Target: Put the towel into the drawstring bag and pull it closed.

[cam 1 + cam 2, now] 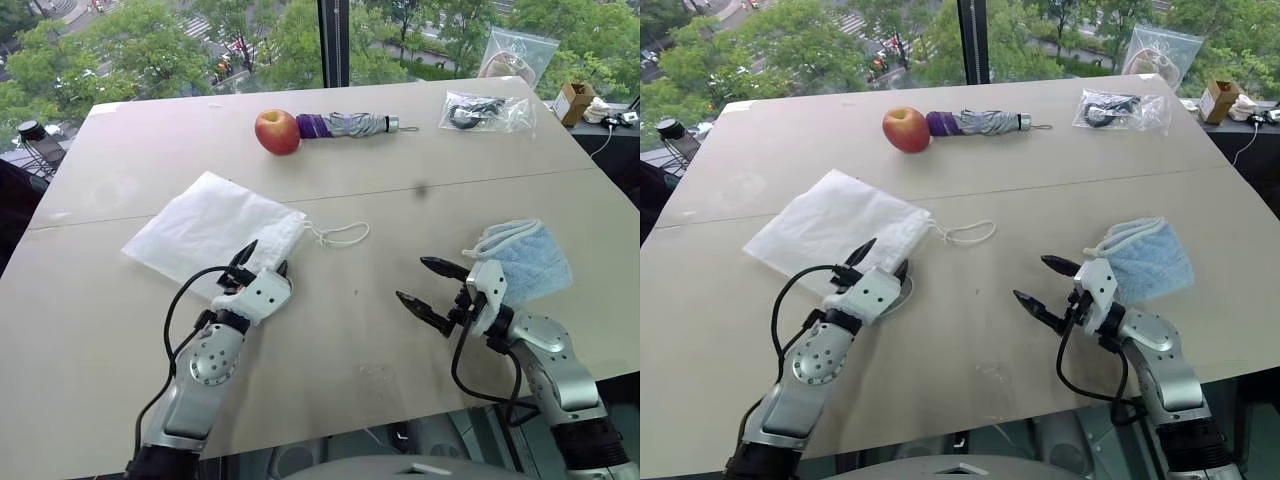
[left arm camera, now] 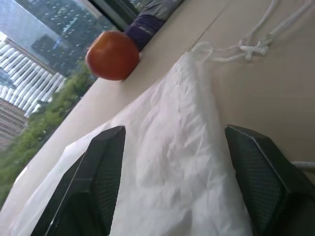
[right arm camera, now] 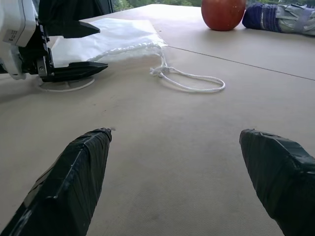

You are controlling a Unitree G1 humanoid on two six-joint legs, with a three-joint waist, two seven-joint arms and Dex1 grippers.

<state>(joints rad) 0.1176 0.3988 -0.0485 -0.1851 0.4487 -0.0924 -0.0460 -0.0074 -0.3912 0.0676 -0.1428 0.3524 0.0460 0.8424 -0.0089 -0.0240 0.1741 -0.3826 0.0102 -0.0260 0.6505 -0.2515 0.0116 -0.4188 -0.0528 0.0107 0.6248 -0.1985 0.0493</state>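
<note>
Lying flat on the table (image 1: 350, 340), the white bag (image 1: 210, 230) has the left gripper (image 1: 262, 262) partly open at its near edge, while the blue towel (image 1: 525, 258) sits far to the right, just behind the right gripper (image 1: 428, 285), which is open and empty too.

Arms: silver-grey metal segments with round joint housings and small dark screws.
Wrists: white blocky housings.
Cables: black, looping beside each forearm.
Left gripper (image 1: 262, 258) and right gripper (image 1: 430, 284): two pointed black fingers, mesh-textured pads on the left, wrinkled black tape on the right.
</note>
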